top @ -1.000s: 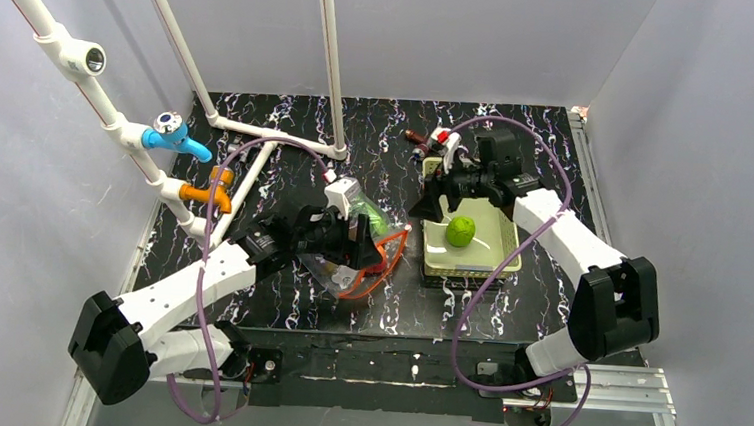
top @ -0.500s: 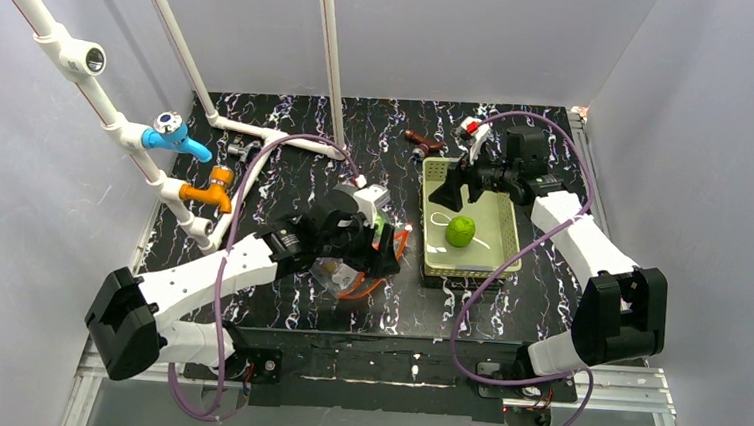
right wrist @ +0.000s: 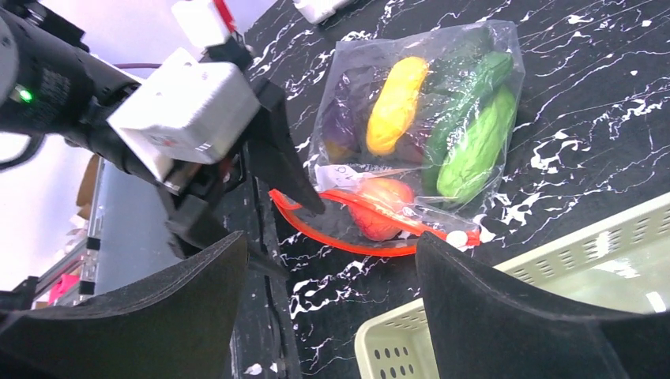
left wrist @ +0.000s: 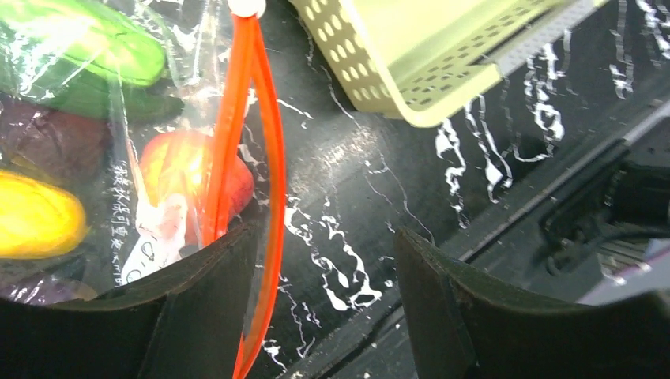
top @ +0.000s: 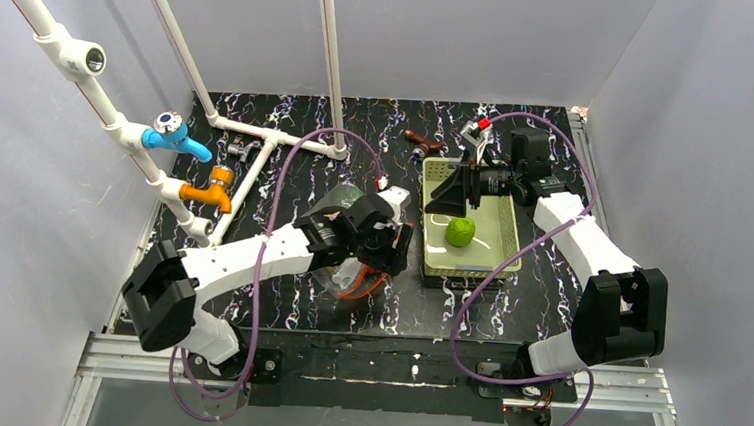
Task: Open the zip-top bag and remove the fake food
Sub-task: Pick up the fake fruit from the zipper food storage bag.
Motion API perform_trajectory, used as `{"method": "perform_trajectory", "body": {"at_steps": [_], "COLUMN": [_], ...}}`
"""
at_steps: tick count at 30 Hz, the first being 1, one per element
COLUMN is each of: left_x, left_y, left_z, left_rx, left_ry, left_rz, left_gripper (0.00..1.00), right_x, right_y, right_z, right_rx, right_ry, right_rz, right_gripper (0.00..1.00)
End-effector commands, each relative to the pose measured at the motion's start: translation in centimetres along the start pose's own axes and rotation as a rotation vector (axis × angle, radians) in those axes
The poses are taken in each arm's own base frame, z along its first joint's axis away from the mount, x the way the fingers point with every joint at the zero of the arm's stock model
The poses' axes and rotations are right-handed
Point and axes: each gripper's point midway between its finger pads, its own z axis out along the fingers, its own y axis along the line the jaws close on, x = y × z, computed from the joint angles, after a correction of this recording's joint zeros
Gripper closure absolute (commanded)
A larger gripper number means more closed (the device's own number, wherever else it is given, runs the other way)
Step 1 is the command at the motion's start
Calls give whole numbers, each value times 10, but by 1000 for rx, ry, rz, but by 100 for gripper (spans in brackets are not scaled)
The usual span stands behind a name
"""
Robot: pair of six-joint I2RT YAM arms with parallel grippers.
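Note:
The zip-top bag (right wrist: 442,71) lies on the black table, its red-orange zipper strip (left wrist: 254,142) spread open in a loop. Inside I see a green cucumber (right wrist: 474,142), a yellow piece (right wrist: 395,103), a purple eggplant (right wrist: 340,118) and a red-orange tomato (left wrist: 182,178) near the mouth. In the top view the bag (top: 348,276) is mostly hidden under the left arm. My left gripper (left wrist: 324,260) is open at the bag's mouth, with one zipper lip crossing in front of its left finger. My right gripper (top: 452,191) is open and empty above the basket (top: 495,263), where a green round fruit (top: 460,231) lies.
The yellow-green perforated basket (left wrist: 411,47) stands just right of the bag. A brown object with a handle (top: 423,141) lies behind the basket. A white pipe frame (top: 258,135) with blue and orange valves stands at the back left. The table's front rail (left wrist: 553,197) is close.
My left gripper has moved right, from over the bag to its open mouth beside the basket. My right gripper has drawn back a little over the basket's far left. The green fruit has not moved.

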Motion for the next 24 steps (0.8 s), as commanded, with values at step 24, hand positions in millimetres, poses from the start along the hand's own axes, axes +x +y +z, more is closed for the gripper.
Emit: {"method": "perform_trajectory", "body": {"at_steps": [24], "left_x": [4], "left_y": [67], "left_z": [27], "left_rx": [-481], "left_ry": [65], "left_rz": [-28], "left_gripper": [39], "right_x": [-10], "right_y": [10], "right_z": [-8], "right_rx": [-39], "right_ry": [-25], "right_rz": [0], "right_gripper": [16]}}
